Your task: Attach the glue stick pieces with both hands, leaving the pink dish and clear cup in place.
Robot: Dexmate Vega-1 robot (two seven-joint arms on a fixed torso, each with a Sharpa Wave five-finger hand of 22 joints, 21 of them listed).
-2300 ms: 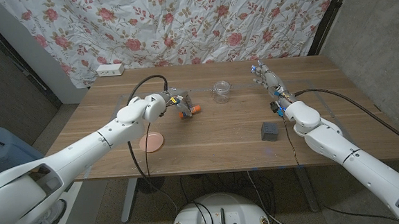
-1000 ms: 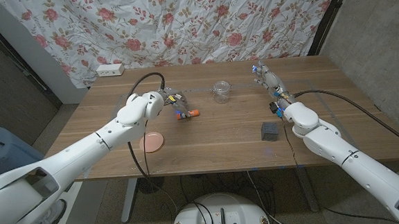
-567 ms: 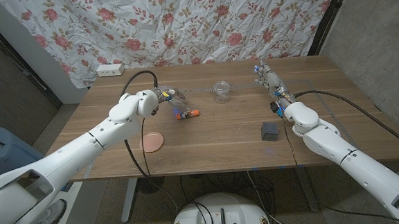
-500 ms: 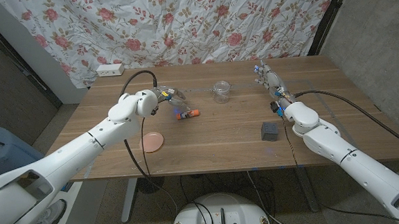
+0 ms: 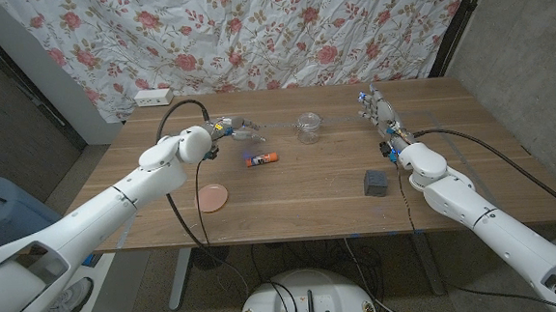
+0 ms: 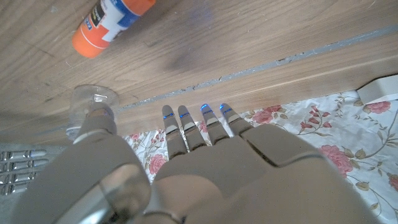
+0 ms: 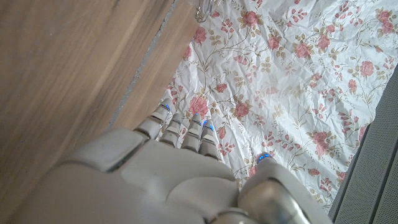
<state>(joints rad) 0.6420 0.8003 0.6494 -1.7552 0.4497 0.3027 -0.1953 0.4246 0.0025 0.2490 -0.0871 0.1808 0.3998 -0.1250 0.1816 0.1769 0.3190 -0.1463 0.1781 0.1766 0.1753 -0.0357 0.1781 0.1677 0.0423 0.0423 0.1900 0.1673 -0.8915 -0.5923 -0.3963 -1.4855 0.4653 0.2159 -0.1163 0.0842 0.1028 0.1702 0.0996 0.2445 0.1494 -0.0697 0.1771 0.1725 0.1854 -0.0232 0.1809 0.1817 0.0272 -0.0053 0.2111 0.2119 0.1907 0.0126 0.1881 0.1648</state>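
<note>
We see the glue stick (image 5: 261, 159) lying on the tabletop (image 5: 300, 193), apart from our left hand (image 5: 230, 129); the pink dish (image 5: 212, 196) sits nearer us.

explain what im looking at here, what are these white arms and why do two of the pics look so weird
It is a two-armed robot standing at a wooden table, steered remotely by a person. The wide picture comes from a camera on its head, looking down. The two odd ones come from cameras on each wrist, looking along the palm of that hand, so they appear turned or upside down.

On the table lie a glue stick with an orange cap, a pink dish, a clear cup and a small dark block. A white power strip sits at the far edge, before a flowered cloth.

The left hand is near the glue stick with its fingers spread, holding nothing. The right hand is also open and holds nothing.
</note>
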